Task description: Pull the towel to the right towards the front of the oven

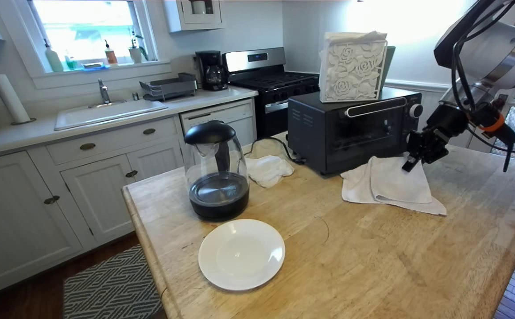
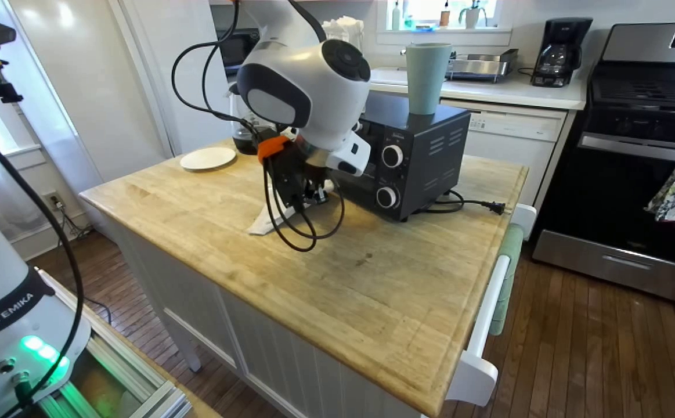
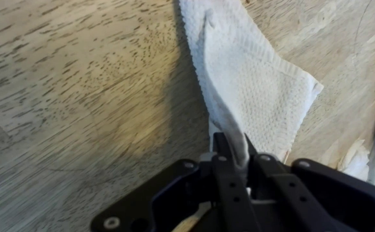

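The white towel (image 1: 396, 181) lies partly folded on the wooden table in front of the black toaster oven (image 1: 363, 128), with its near corners flat. My gripper (image 1: 410, 165) is at the towel's far right edge, close in front of the oven's right end. In the wrist view the fingers (image 3: 235, 146) are closed around a raised fold of the towel (image 3: 261, 83), and the rest spreads out on the wood. In an exterior view the towel (image 2: 264, 222) is mostly hidden behind the gripper (image 2: 314, 197) and its cables; the oven (image 2: 427, 157) stands behind them.
A glass kettle (image 1: 218, 190) and a white plate (image 1: 242, 254) stand on the table (image 1: 372, 266). A crumpled white cloth (image 1: 269, 170) lies between kettle and oven. A napkin holder (image 1: 352, 71) and a pale green cup (image 2: 428, 78) stand on the oven. A power cord (image 2: 470, 203) lies behind it.
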### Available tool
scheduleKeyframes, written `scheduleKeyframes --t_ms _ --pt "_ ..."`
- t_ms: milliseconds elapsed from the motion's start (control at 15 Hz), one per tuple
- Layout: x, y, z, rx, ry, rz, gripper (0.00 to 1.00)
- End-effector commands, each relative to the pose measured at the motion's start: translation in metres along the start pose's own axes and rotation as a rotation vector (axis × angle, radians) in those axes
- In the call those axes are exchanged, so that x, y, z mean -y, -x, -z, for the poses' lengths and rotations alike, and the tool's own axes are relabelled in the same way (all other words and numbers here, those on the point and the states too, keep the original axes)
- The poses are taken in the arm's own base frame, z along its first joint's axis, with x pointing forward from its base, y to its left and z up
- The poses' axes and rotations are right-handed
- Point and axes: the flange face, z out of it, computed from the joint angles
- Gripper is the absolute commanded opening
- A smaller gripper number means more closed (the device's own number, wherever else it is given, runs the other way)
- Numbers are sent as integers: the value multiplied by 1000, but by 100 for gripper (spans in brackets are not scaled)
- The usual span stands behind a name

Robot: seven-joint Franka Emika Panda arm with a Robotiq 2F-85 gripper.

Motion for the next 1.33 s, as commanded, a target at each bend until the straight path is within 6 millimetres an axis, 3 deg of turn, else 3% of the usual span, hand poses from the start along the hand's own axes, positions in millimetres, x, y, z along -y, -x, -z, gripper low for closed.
scheduleKeyframes --t_ms 0,333,533,733,933,1267 --pt "0 -2 8 -56 26 2 44" --pt "3 0 41 -160 144 82 78" --pt "10 21 57 -147 198 172 98" --pt "27 55 78 -126 232 306 100" --pt "40 79 112 -166 245 421 100" --pt "68 113 197 -357 266 508 100"
